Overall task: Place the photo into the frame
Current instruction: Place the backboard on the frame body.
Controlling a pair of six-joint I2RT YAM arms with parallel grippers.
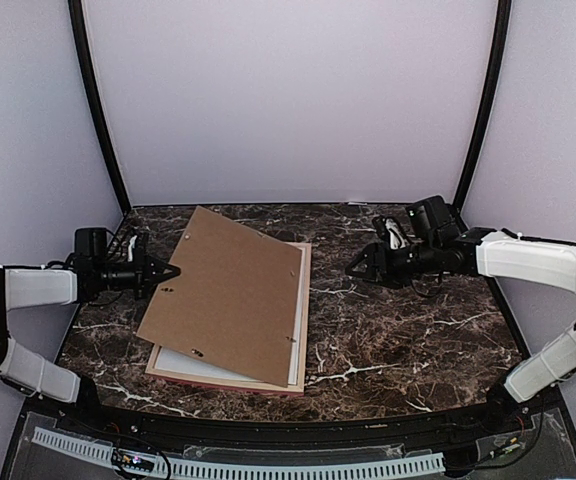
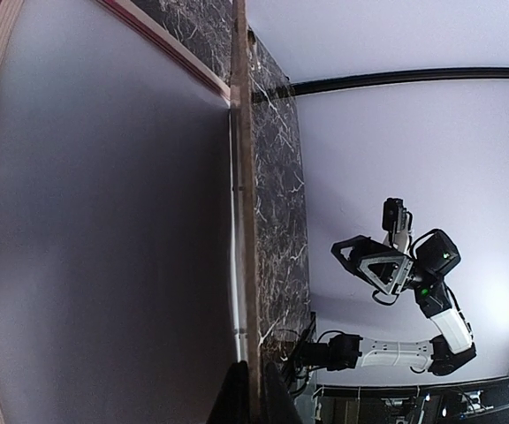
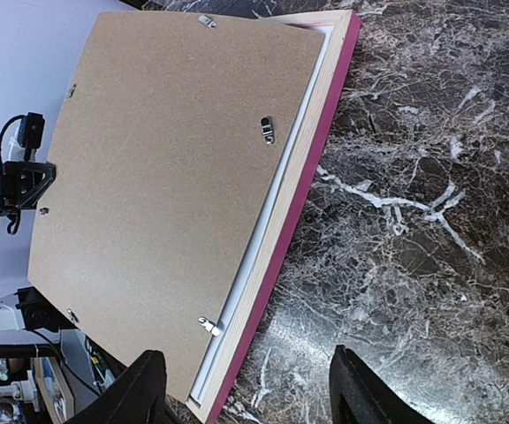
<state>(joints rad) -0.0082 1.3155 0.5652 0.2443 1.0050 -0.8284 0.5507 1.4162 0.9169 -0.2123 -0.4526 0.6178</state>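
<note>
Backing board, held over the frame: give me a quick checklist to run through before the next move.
1. Left gripper shut on the backing board at its left edge: ok.
2. Board squared with the frame: not ok, it sits skewed and its corners stick out past the rails.
3. Right gripper open and off the frame: ok.
4. What lies in the frame: cannot tell, only a white sheet shows under the board.
5. Frame flat on the table: ok.

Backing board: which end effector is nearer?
Left. The left end effector grips the left edge of the board; the right end effector hovers open off its right side, not touching.
</note>
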